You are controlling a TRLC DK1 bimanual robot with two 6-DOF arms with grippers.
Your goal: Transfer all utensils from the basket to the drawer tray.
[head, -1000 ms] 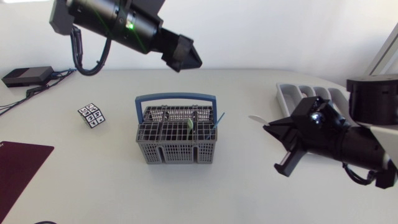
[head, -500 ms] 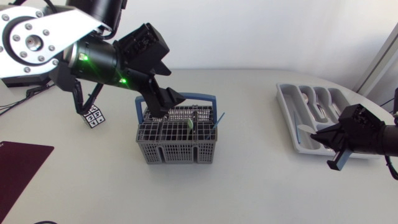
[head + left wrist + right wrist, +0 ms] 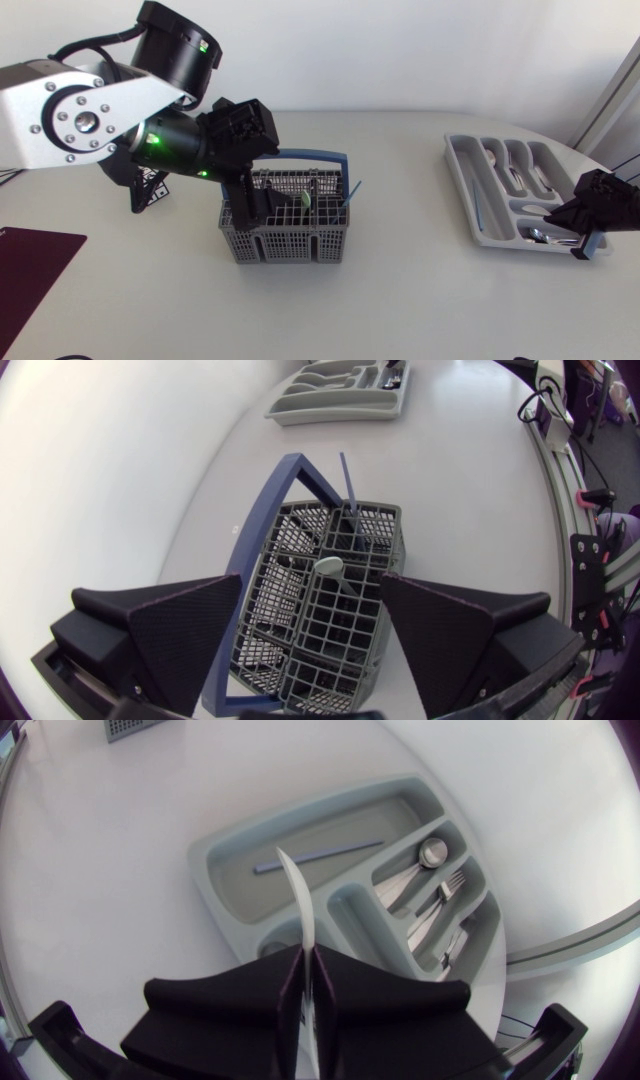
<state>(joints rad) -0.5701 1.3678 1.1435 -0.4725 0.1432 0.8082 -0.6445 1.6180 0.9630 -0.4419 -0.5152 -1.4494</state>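
Dark red mat (image 3: pixel 30 265): lies flat at the near left edge of the worktop (image 3: pixel 420 300). Marker card (image 3: pixel 152 188): black-and-white squares, farther back and right of the mat, mostly hidden behind the left arm (image 3: pixel 90 115). The left arm enters from the left as a silver-grey link and a black joint with a green light, angled down towards the basket. Left pincer (image 3: pixel 252 205): sits over the basket's left part with its fingers (image 3: pixel 185 640) spread wide and nothing gripped. In the wrist view the basket sits beneath and between them; contact cannot be told. Basket (image 3: pixel 300 240): grey mesh with a blue arched handle (image 3: pixel 320 156), standing upright in the middle of the worktop. It contains a green-topped utensil (image 3: pixel 303 201) standing near its centre and a thin blue stick (image 3: pixel 353 191) leaning out at its right side. Any other contents are too dark to identify. Drawer tray (image 3: pixel 461 185): grey and compartmented, at the far right of the worktop, well apart from the basket. It contains a second blue stick (image 3: pixel 318 857) lying in the long compartment, and a metal spoon (image 3: pixel 432 852) and fork (image 3: pixel 448 885) in the narrower compartments beside it. Right pincer (image 3: pixel 578 228): sits over the tray's near end, closed tight on a thin white utensil (image 3: pixel 298 895). The utensil projects ahead of the fingertips above the tray.
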